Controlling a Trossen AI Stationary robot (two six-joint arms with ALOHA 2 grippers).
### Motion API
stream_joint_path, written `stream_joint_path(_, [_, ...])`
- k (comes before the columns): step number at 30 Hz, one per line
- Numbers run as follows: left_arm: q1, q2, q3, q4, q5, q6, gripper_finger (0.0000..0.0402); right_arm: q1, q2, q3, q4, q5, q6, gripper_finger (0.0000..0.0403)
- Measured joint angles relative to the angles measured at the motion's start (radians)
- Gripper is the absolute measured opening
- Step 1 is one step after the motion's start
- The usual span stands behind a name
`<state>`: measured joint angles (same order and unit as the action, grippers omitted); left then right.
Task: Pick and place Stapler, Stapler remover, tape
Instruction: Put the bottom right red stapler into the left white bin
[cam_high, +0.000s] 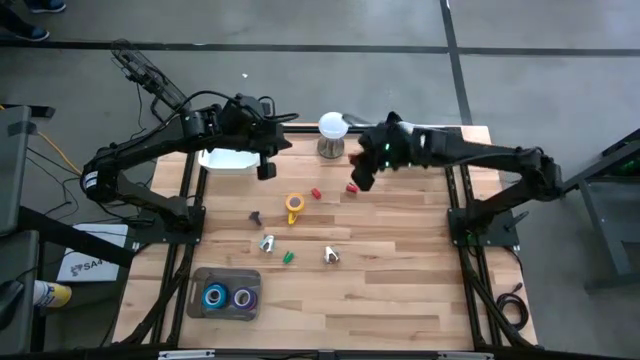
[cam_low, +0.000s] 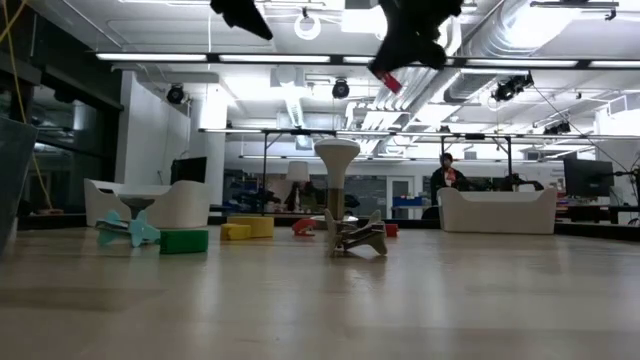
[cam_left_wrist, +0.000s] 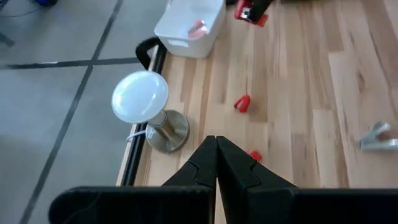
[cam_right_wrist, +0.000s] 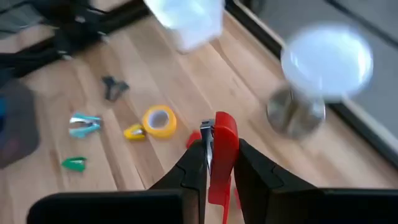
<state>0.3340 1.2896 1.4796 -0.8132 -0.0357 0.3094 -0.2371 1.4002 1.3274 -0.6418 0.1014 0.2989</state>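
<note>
A small red plastic stapler hangs above the desk's far edge, pinched in the right gripper (cam_right_wrist: 214, 163). This looks like the carry step; next it needs a place to go, likely the white plastic bin (cam_high: 228, 159) or the grey tray (cam_high: 200, 285) holding blue and purple tape rings (cam_high: 229, 297). A yellow tape ring (cam_high: 294, 203) lies mid-desk on the striped wood. The left gripper (cam_left_wrist: 216, 163) hovers empty, fingers pressed together.
</note>
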Motion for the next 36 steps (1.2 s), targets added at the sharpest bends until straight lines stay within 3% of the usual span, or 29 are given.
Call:
stream_joint_path(8, [0.0,0.0,0.0,0.112,0.0,-0.073,0.0027,-0.118,0.0,0.099,0.096,-0.277,-0.253,0.0048])
stream_joint_path(14, [0.0,0.0,0.0,0.197,0.007,-0.139,0.0086,-0.164,0.0,0.104,0.255,-0.431,-0.283,0.0048])
stream_joint_path(19, [0.0,0.012,0.001,0.296,0.099,-0.193,0.0125,-0.176,0.0,0.104,0.435,-0.544,-0.274,0.0047])
stream_joint_path(26, [-0.015,0.047,0.001,0.44,0.179,-0.234,0.0145,-0.175,0.0,0.104,0.568,-0.661,-0.248,0.0047])
stream_joint_path(36, [-0.034,0.092,0.0,0.583,0.25,-0.31,0.0171,-0.175,0.0,0.104,0.615,-0.674,-0.272,0.0047])
